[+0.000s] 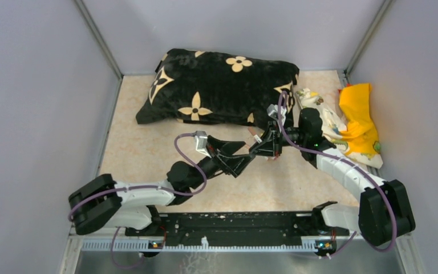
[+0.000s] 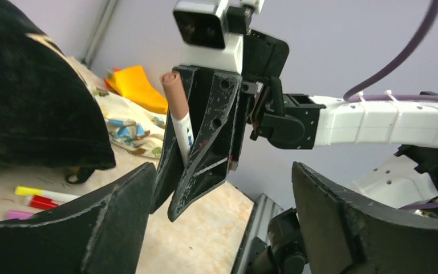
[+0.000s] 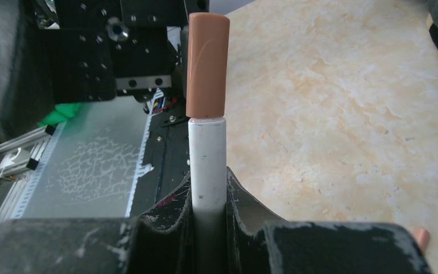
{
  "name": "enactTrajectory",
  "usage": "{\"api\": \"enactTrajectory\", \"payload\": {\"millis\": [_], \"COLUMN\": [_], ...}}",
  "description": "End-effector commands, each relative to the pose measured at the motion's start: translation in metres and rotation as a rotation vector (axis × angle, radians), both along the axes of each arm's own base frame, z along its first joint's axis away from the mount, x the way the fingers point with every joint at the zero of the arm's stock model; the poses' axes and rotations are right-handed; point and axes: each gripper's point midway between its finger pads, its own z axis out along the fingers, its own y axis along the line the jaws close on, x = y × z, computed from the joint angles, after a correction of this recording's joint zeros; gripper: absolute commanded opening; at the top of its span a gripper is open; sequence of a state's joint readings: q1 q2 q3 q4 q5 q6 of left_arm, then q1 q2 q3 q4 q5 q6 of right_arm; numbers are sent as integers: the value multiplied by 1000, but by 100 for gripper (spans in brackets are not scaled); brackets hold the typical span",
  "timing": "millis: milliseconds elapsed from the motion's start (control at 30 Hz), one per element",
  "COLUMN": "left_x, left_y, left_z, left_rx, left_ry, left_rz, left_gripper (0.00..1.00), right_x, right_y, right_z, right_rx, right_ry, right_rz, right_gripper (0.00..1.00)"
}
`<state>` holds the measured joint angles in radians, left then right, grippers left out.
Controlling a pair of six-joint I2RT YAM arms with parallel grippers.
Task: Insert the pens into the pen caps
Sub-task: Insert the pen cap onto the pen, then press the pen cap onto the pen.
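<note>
The right gripper (image 3: 209, 197) is clamped on a thin white marker pen (image 3: 207, 154), held upright with a tan-brown plastic cap (image 3: 207, 68) seated on its top end. Facing it, the left gripper (image 2: 223, 171) is spread wide and holds nothing. Both meet above the beige marbled table (image 1: 148, 148), just in front of a black floral cushion (image 1: 217, 85). Yellow-ended (image 2: 37, 192), red (image 2: 43, 202) and pink (image 2: 17, 215) pens lie together beside the cushion. A yellow cloth (image 1: 358, 111) is bunched at the far right.

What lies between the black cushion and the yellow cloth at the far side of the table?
A crumpled white patterned cloth lies between the cushion and the yellow cloth. The left wrist view shows it best.
</note>
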<state>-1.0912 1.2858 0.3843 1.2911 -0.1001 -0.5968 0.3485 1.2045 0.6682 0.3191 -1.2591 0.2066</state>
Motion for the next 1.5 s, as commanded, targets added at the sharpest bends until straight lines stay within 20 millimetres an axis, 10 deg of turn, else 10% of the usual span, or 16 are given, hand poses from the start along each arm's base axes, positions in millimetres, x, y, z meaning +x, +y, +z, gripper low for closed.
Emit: {"api": "enactTrajectory", "payload": {"millis": [0,600,1467], "left_x": [-1,23,40], "left_y": [17,20,-26], "left_z": [4,49,37], "left_rx": [109,104,3], "left_ry": [-114,-153,-83], "left_rz": [62,-206,-390], "left_gripper": [98,93,49], "right_x": [-3,-6,-6], "right_y": [-1,0,-1], "right_z": [18,11,11], "right_rx": [28,21,20], "right_ry": [-103,-78,-74], "right_rz": [50,96,102], "right_gripper": [0,0,0]}}
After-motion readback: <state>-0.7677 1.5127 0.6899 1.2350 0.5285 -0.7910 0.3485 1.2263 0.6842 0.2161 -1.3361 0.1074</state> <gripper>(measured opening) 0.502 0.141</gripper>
